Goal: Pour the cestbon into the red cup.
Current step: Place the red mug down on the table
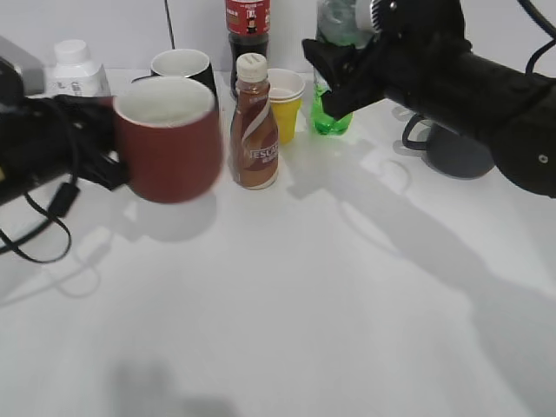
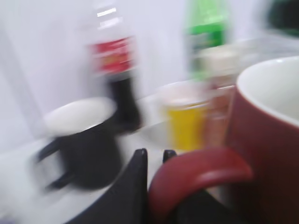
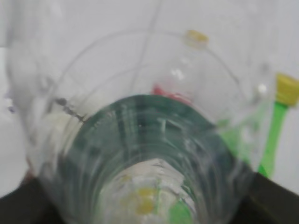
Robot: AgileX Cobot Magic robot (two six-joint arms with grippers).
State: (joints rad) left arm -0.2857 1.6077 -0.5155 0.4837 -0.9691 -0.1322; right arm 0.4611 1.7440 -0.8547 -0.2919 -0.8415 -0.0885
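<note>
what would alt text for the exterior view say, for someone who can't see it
The left gripper holds the red cup off the white table at left, while the right gripper holds a clear bottle high at upper right. Between them stand a brown Nescafe bottle, a yellow cup and a black mug.

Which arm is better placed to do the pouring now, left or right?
The right, I think. The right gripper already holds the cestbon, raised above the table. The left gripper holds the red cup by its handle, so it can only receive.
</note>
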